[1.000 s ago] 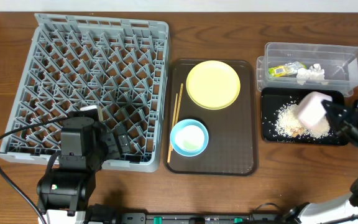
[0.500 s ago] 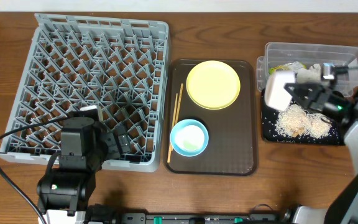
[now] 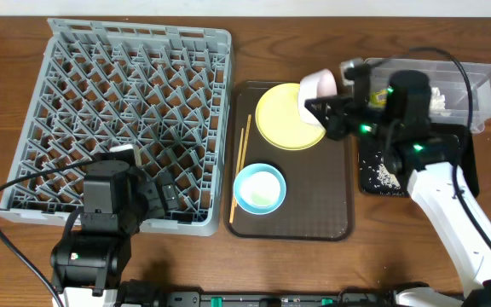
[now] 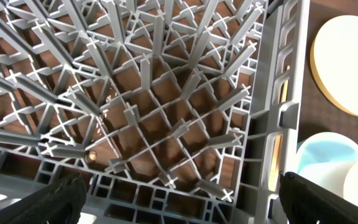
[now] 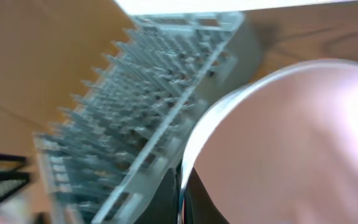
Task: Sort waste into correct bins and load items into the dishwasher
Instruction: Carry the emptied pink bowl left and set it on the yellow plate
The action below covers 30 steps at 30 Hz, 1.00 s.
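- my right pincer (image 3: 315, 102) is pressed together on the rim of the white bowl (image 3: 320, 82). it holds the bowl tipped in the air above the far right edge of the yellow plate (image 3: 284, 119).
- my left pincer (image 3: 164, 200) is spread wide and empty, over the near right corner of the dish rack (image 3: 126, 102).
- done, as i judge it: crumbs (image 3: 386, 175) lie in the black tray (image 3: 366, 189) and a tissue (image 3: 437, 98) lies in the clear tub (image 3: 484, 77). the wrapper shows partly there, beside my arm.
- left to do: the rack holds nothing. the plate, blue bowl (image 3: 259, 188) and chopsticks (image 3: 240, 162) sit on the brown tray (image 3: 335, 217).
- room: the rack's right wall stands between the tray and the pegs, so the bowl must pass over it. the far rows are open, while my left arm crowds the near right corner.
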Available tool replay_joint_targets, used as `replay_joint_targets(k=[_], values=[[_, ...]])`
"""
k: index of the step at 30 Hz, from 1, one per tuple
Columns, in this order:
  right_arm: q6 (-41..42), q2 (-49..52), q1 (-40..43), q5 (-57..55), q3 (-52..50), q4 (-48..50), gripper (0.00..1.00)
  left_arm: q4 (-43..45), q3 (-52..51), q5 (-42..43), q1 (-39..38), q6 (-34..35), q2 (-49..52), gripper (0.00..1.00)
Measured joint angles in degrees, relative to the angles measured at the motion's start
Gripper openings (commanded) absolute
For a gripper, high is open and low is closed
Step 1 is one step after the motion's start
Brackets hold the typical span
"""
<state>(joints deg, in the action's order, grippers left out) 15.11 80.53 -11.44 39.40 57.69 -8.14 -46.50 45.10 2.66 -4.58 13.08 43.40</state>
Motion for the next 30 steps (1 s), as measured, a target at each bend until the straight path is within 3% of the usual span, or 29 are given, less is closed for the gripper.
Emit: replay_joint_targets(k=[8,18,19,21,23,27,30], values=[[-14.10,9.49,-9.01,-19.28,9.49,-9.05,0.01,0.00,0.00,0.00,0.00,0.00,0.00,0.99],[-21.05,23.63,-13.60,-26.71,9.49,-8.81,0.01,0.00,0.00,0.00,0.02,0.00,0.00,0.99],[-21.44,24.70,-13.73,-27.41,9.49,-8.57,0.03,0.00,0.00,0.00,0.00,0.00,0.00,0.99],[-21.62,25.57,-13.77,-27.89,9.46,-8.55,0.22,-0.02,0.00,0.00,0.00,0.00,0.00,0.99],[-22.16,25.73,-13.77,-28.37,9.46,-8.35,0.33,0.00,0.00,0.00,0.00,0.00,0.00,0.99],[-22.56,25.64,-13.77,-28.55,9.49,-9.46,0.43,0.00,0.00,0.00,0.00,0.00,0.00,0.99],[-22.47,24.26,-13.77,-27.69,9.49,-12.57,0.44,0.00,0.00,0.00,0.00,0.00,0.00,0.99]])
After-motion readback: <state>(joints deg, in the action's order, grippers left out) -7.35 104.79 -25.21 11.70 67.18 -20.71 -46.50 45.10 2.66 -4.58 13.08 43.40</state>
